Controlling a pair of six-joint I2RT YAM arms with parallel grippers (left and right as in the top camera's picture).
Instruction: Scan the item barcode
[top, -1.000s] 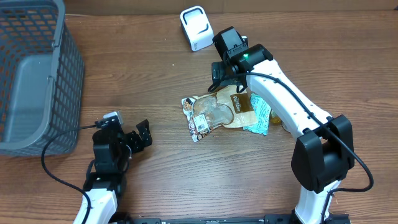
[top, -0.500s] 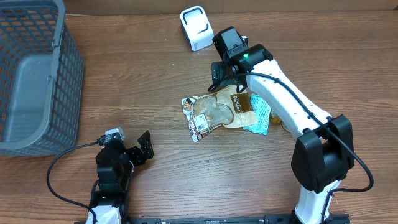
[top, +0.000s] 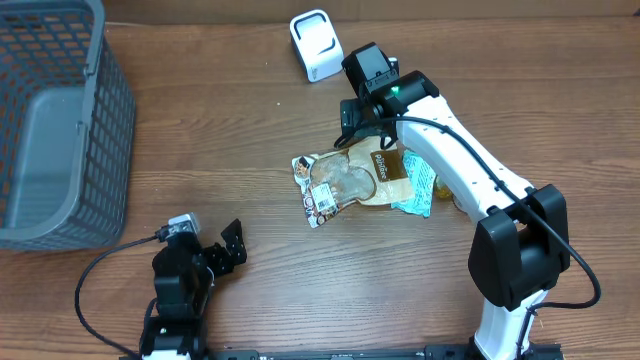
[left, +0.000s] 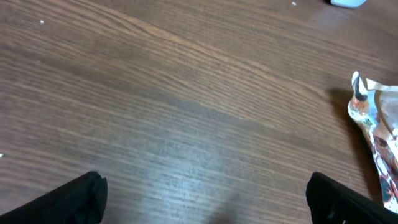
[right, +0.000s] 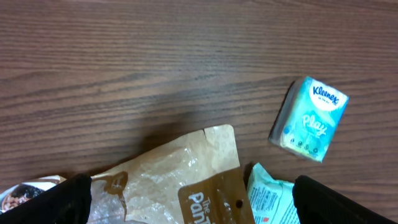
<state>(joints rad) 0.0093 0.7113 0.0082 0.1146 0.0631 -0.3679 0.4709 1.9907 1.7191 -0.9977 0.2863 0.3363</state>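
The one thing that has moved in the last second is the left arm (top: 178, 285). It has drawn back toward the near edge of the wooden desk (top: 250, 110), while the right arm (top: 440, 150) has stayed exactly where it was. The item, a brown paper pouch with a clear crinkly window (top: 352, 182), lies flat on the desk under the right jaws. These are spread fully apart and grasp nothing; the pouch's top edge sits between the two fingertips, and neither pinches it. The left jaws are also wide open and empty, over bare wood. The pouch is well ahead of them and off to their right, with only its silvery corner showing at the edge of the wrist view. A small white printed label (top: 321, 199) sits on the end of the pouch nearest the left jaws, and I take that to be the barcode. A white rounded scanner block (top: 316, 45) stands near the right jaws, on their far side. A teal Kleenex tissue packet (right: 309, 118) lies just ahead of the right jaws, clear of the pouch. To my eye the left arm's retreat leaves the pick-up to the right arm, and the scan has not begun.
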